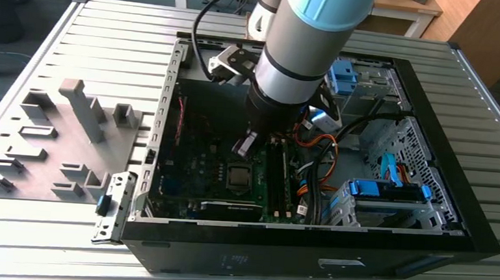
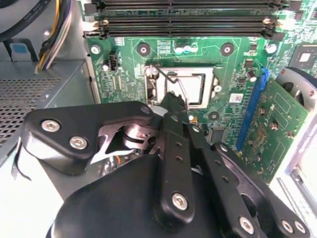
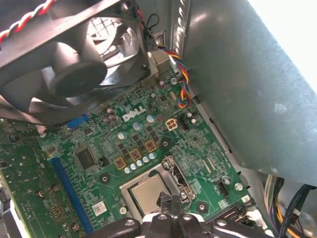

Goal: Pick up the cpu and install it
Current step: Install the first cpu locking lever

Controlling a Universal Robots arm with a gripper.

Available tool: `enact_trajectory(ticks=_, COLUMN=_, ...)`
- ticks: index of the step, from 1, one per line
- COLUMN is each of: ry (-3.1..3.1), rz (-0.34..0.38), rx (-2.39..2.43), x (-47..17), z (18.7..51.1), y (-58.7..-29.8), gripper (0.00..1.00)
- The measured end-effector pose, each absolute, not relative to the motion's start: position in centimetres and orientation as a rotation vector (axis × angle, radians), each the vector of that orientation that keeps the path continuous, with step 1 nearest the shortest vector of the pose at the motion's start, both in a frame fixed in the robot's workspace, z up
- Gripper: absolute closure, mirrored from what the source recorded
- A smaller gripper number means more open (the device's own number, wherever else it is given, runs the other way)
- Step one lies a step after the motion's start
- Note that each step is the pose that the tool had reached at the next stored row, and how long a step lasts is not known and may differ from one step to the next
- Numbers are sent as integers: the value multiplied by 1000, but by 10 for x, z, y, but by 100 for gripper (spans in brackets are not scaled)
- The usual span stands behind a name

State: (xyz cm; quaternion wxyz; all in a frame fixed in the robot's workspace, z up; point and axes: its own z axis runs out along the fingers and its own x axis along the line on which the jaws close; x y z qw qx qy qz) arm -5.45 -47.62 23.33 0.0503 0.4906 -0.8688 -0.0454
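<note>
Silvery-grey cpu lay flat in the socket frame, level with the frame edges. Same chip seen in the exterior view, near the middle of the green motherboard. Pale top also seen in the second wrist view, a thin wire lever crossing one corner.

End effector hung just above the socket, on its far side in the exterior view. Its dark tip overlapped the chip's edge in the first wrist view. Looked closed, gripping nothing. Contact with the chip could not be told.

Black memory slots ran beside the socket, on the exterior view's right. Round black fan stood over the board beyond the socket. Orange cables and blue drive carriers sat further to the exterior view's right, inside the open computer case.

Case lay on its side on a ribbed metal counter. Grey fixture block rested on the counter at the exterior view's left, well apart from the chip.
</note>
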Motion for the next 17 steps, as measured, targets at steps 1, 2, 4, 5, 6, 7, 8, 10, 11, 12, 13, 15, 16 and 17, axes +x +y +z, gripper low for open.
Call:
enact_trajectory(ticks=1, ry=-2643, rz=-139, rx=1493, x=-55, z=233, y=-476, gripper=89)
enact_trajectory(ticks=2, ry=-2640, rz=-139, rx=1493, x=-54, z=233, y=-476, gripper=89)
enact_trajectory(ticks=4, ry=-2635, rz=-142, rx=1492, x=-52, z=233, y=-476, gripper=89)
enact_trajectory(ticks=5, ry=-2633, rz=-144, rx=1491, x=-50, z=232, y=-476, gripper=89)
enact_trajectory(ticks=6, ry=-2632, rz=-146, rx=1490, x=-48, z=232, y=-476, gripper=89)
enact_trajectory(ticks=7, ry=-2630, rz=-148, rx=1489, x=-46, z=232, y=-476, gripper=89)
enact_trajectory(ticks=8, ry=-2628, rz=-149, rx=1488, x=-44, z=232, y=-476, gripper=89)
enact_trajectory(ticks=10, ry=-2624, rz=-152, rx=1486, x=-41, z=232, y=-476, gripper=89)
enact_trajectory(ticks=11, ry=-2622, rz=-154, rx=1485, x=-40, z=231, y=-476, gripper=89)
enact_trajectory(ticks=12, ry=-2619, rz=-155, rx=1485, x=-40, z=231, y=-476, gripper=89)
enact_trajectory(ticks=13, ry=-2615, rz=-156, rx=1484, x=-39, z=231, y=-476, gripper=89)
enact_trajectory(ticks=15, ry=-2601, rz=-158, rx=1482, x=-38, z=230, y=-476, gripper=89)
enact_trajectory(ticks=16, ry=-2593, rz=-160, rx=1481, x=-37, z=230, y=-476, gripper=89)
enact_trajectory(ticks=17, ry=-2584, rz=-162, rx=1479, x=-36, z=230, y=-476, gripper=89)
